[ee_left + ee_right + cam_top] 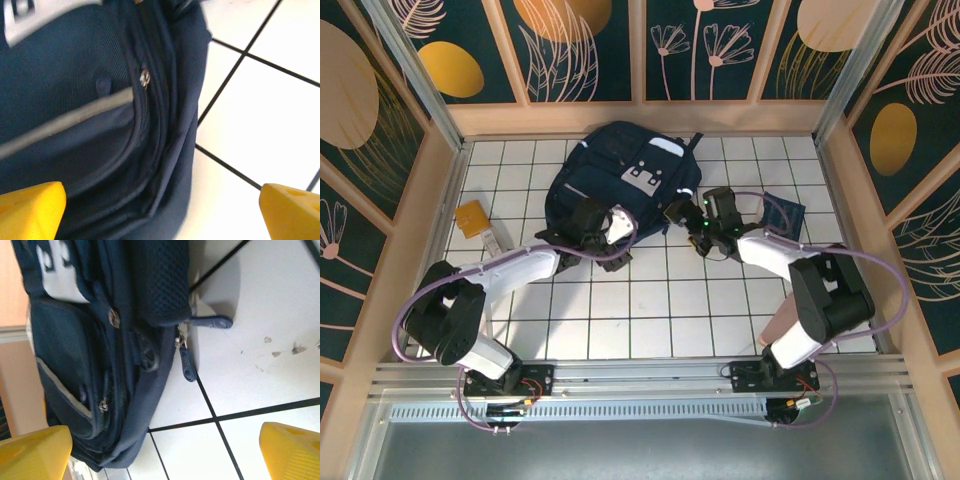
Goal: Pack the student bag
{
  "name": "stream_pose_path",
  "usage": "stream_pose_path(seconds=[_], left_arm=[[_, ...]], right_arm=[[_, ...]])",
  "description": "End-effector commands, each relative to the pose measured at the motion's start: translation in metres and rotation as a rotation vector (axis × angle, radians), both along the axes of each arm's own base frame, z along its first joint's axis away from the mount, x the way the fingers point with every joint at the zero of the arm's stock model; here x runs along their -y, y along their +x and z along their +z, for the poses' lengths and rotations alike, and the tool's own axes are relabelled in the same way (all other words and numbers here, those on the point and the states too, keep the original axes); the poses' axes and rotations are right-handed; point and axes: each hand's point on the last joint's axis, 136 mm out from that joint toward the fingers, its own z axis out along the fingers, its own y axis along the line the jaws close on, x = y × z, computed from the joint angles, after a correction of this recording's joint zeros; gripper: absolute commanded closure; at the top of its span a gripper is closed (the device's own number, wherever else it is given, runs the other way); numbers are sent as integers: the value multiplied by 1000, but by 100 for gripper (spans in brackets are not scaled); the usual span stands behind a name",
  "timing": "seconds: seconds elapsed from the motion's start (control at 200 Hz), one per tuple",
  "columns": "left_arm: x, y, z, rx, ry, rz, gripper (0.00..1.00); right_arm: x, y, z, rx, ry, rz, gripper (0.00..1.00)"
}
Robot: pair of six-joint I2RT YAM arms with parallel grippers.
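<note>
Lying on the table (650, 300): student bag (620, 170) — navy, grey patch facing up, upper centre of the overhead frame.
Left gripper (618, 226): at the bag's lower edge, just left of centre; jaws spread wide.
Left wrist view: yellow fingertips (30, 210) in the two bottom corners, with the bag's zipped seam and bare white tile between them; whether they touch the fabric cannot be told.
Right gripper (680, 213): at the bag's lower right corner; jaws spread wide.
Right wrist view: zipper pull (186, 365) hanging at the bag's edge, centre of frame.
Pouch (786, 212): dark blue, right of the right gripper.
Packet (472, 217): orange-yellow, left side of the overhead frame — well apart from the bag.
</note>
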Motion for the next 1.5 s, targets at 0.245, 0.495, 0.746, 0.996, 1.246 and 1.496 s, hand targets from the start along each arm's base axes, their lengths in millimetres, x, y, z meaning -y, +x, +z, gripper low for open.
stream_pose_path(seconds=[0.245,0.495,0.746,0.996,1.246,1.496], left_arm=[[-5,61,-42,189,399,-67,48],[28,51,8,131,173,-100,100],[36,10,82,174,-35,-212,100],[46,-14,104,152,-153,-293,100],[52,-26,117,144,-226,-333,100],[54,-44,140,186,-305,-398,100]], right_arm=[[60,-22,18,34,-66,-104,3],[21,-26,51,314,-135,281,4],[17,-30,71,844,-507,549,7],[17,-49,69,999,-472,737,46],[29,-65,81,1266,-497,674,71],[36,-72,92,1405,-571,490,53]])
